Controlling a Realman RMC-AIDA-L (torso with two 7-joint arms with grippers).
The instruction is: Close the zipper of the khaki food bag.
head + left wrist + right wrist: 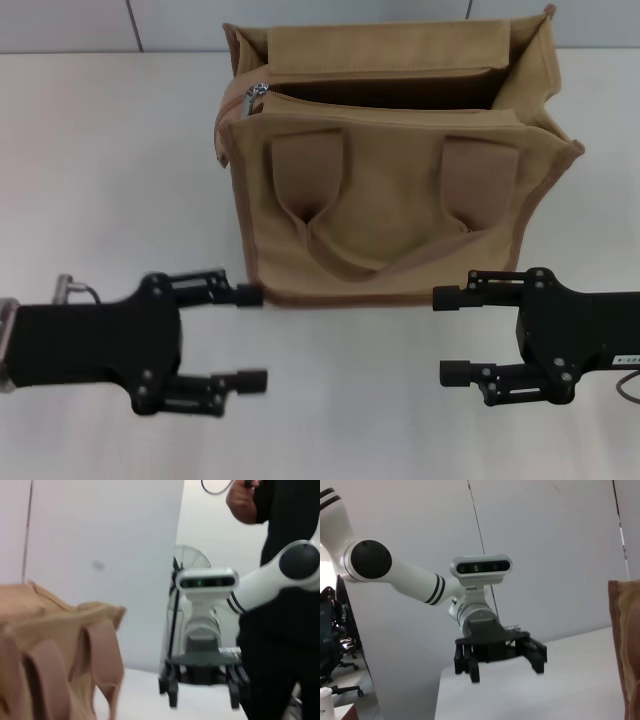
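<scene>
We see one khaki food bag [395, 190] standing upright beyond and between our two grippers, mouth gaping. Its zipper [258, 95] sits at the top corner on the left gripper's side, the line running across toward the right. Left gripper [252, 338] and right gripper [450, 335] lie level, fingers spread, pointing inward, holding nothing.

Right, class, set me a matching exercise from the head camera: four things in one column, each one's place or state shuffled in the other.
Things:
1. khaki food bag
2. zipper slider
3. left gripper
4. right gripper

Places or states:
A. open, near the bag's front right corner
B. at the bag's left end
C. top open, upright
D. open, upper jaw tip by the bag's front left corner

Pairs: 1-C, 2-B, 3-D, 4-A
</scene>
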